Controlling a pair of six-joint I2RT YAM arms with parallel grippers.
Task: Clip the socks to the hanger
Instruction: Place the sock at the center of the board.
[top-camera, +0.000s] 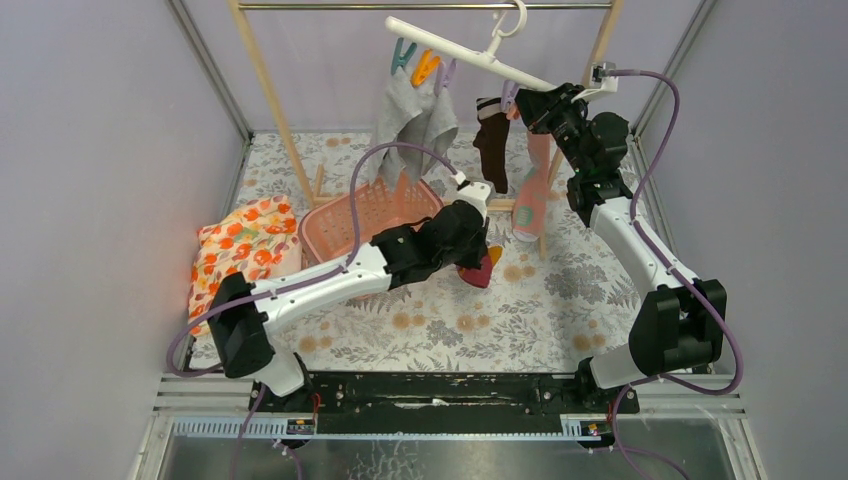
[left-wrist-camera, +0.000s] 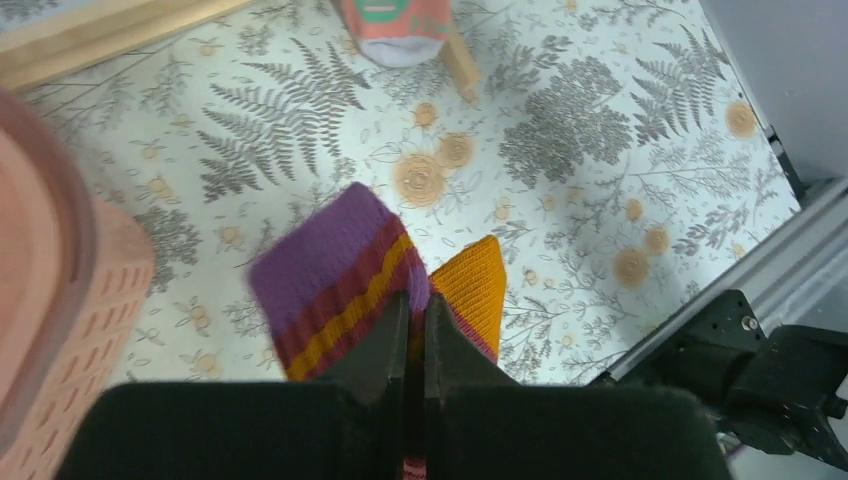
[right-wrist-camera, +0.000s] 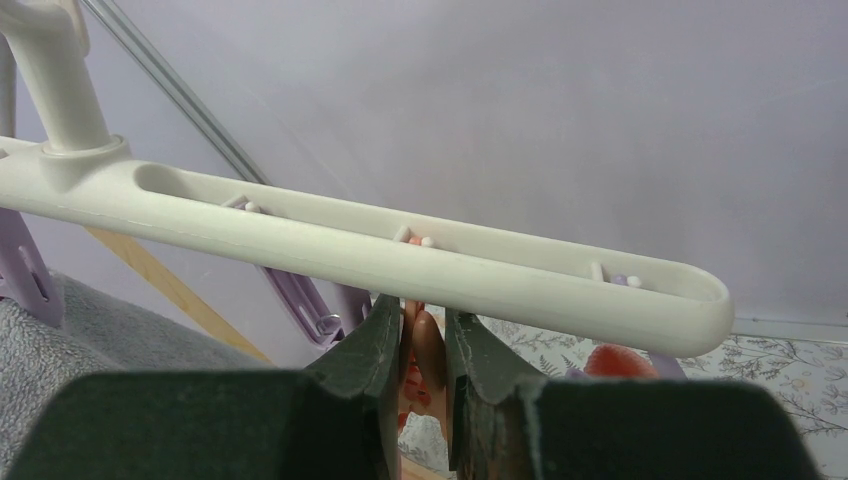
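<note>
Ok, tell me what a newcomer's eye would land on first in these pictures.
The striped purple sock pinched in the left gripper, held over the floral table mid-scene. Then the white hanger tilted at the back, with the right gripper raised under its bar, closed around an orange clip. A grey towel hangs from its left end.

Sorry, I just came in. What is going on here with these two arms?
The left gripper has its jaws shut on the purple striped sock, held over the table and not yet clipped. The right gripper is up under the white hanger, its jaws pinching an orange clip there. A grey towel, a brown sock and a pink sock already hang from it.
</note>
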